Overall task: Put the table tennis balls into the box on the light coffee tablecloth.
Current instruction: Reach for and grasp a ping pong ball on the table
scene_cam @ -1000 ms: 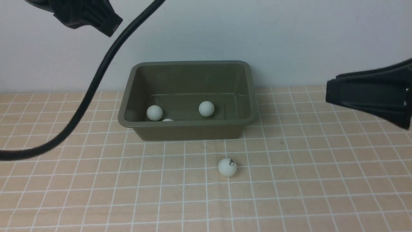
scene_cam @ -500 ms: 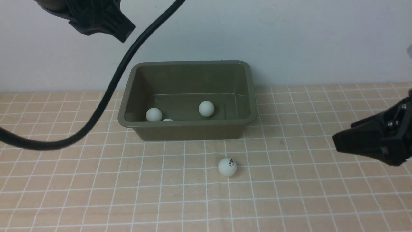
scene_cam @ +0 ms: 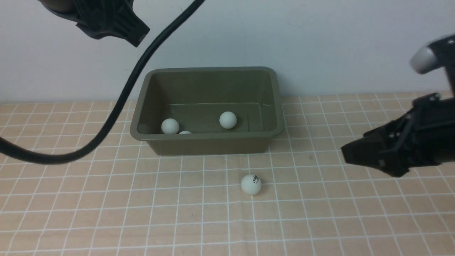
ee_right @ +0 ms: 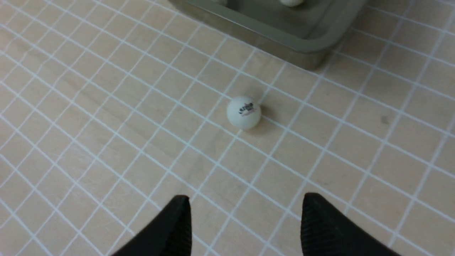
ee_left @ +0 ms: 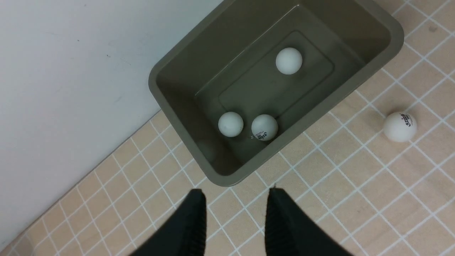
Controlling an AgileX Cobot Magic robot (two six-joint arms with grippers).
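Step looks like last-ball pickup. Three table tennis balls (scene_cam: 228, 120) in box (scene_cam: 209, 136); fourth ball (ee_right: 244, 112) on tablecloth (scene_cam: 106, 213), ahead of right jaws, spread, empty. Left jaws slightly parted, empty. Next, likely: straddle, pinch.

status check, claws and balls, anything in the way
left claw open, empty, raised by the box. right claw open, empty, still high, facing the last ball on the tablecloth. three balls in the box. nothing in the way.
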